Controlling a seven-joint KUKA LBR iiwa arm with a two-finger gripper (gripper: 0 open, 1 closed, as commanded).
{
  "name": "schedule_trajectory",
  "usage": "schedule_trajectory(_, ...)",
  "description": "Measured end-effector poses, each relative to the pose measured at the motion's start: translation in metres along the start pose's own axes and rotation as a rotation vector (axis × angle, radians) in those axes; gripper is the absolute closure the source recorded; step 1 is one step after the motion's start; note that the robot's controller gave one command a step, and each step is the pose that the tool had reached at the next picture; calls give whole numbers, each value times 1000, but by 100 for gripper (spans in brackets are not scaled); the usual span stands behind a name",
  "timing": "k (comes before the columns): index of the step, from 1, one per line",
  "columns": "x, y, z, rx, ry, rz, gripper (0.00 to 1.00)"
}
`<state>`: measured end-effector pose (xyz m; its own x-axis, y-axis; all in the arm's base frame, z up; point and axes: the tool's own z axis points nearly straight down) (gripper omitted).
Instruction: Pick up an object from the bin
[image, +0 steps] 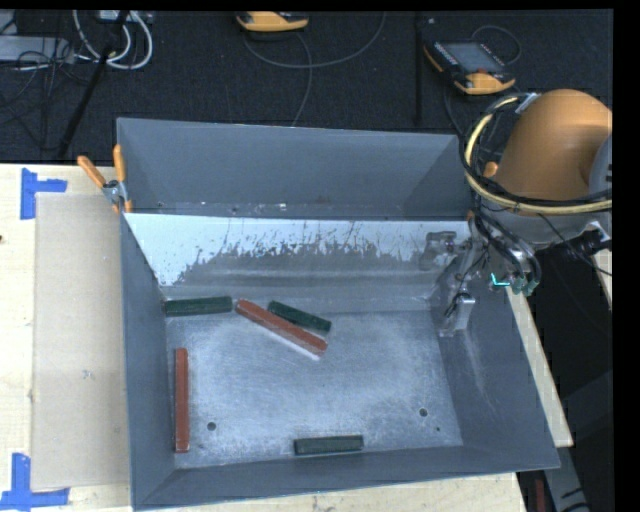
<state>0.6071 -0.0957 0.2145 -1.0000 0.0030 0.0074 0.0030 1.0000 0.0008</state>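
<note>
Tool beside bin's right wall

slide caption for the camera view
KUKA end effector at the bin's right wall, apart from five red and green bars on its floor

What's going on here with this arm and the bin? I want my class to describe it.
A robot arm reaches into the grey bin from the right. Its end effector hangs by the right wall, near the far corner, apart from every thing. Five bars lie on the floor: a far-left green bar, a slanted red bar and a middle green bar close together, a left-wall red bar and a near-edge green bar. Nothing is picked yet.
</note>
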Motion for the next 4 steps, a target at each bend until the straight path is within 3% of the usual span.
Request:
schedule_trajectory(1,-8,43,35,-2,-4,106,0)
schedule_trajectory(2,7,155,41,-3,-6,-40,0)
schedule_trajectory(3,2,124,-36,2,-18,-78,0)
schedule_trajectory(4,17,180,68,-1,1,-169,0)
